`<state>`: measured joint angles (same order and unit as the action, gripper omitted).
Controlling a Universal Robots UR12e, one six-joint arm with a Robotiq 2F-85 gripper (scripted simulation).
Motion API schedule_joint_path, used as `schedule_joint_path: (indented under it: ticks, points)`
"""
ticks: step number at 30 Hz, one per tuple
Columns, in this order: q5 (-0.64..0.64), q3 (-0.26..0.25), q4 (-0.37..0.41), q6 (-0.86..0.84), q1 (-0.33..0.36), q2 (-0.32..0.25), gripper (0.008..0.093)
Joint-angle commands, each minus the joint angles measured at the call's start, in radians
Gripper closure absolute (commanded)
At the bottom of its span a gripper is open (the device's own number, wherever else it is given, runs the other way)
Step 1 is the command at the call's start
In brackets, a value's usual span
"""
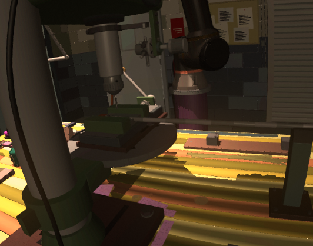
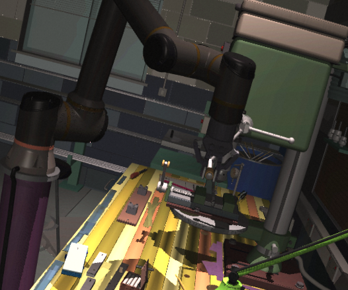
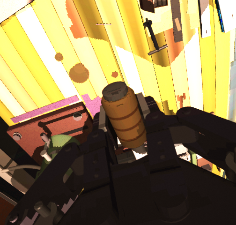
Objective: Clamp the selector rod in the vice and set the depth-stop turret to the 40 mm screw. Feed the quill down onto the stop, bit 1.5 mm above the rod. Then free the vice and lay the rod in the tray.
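The selector rod lies level in the green vice on the drill table, its free end resting on a post stand. The bit hangs from the chuck just above the vice. My gripper is clamped on the orange knob of a quill feed handle beside the green drill head, just above the vice. Another feed spoke sticks out to the right. The depth-stop turret is not clear to me.
The flat tray plate with two small blocks lies on the bench behind the rod. A blue bin stands behind the table. Loose tools and plates lie at the bench's near end. The drill column fills the left foreground.
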<state>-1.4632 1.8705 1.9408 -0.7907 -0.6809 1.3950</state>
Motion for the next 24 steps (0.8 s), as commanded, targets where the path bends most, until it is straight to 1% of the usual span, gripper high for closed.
schedule_joint_path:
  ticks: [1,13,24]
  points:
    - [-0.002,0.000,-0.005,-0.002,-0.002,0.006,0.0934]
    - [-0.004,0.018,-0.035,-0.025,-0.026,0.052,0.0934]
    - [-0.006,0.022,-0.073,-0.044,-0.044,0.091,0.0934]
